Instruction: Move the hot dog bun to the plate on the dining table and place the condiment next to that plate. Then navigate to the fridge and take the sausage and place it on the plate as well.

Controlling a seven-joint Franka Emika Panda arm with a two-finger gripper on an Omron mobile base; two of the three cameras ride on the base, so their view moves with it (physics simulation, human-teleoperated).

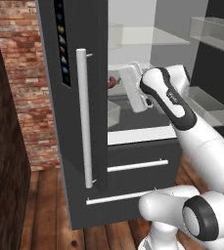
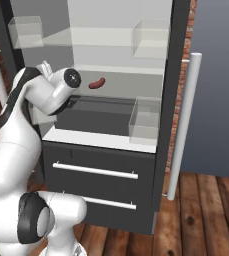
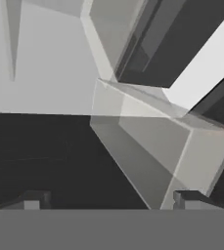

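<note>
I am reaching my arm into the open fridge (image 2: 166, 100). My end effector (image 3: 111, 201) is standing wide open and is holding nothing. Its two dark fingertips (image 3: 33, 199) are showing far apart at the bottom of the hand view. Just past them I am looking at the dark inner face of the fridge door and a clear bin (image 3: 152, 141) with see-through walls.

The sausage (image 2: 97, 82) is lying on a pale shelf inside the fridge. In the right base view it is sitting just past my hand, a little up and to the right of my wrist. It is not touching me. In the left base view a bit of the red sausage (image 1: 113, 82) is peeking out just left of my hand, next to the door edge.

The left door (image 1: 74, 97) is standing open beside my arm, with a long pale handle (image 1: 83, 117) running down it. Two drawers (image 2: 98, 172) are sitting below my hand.
</note>
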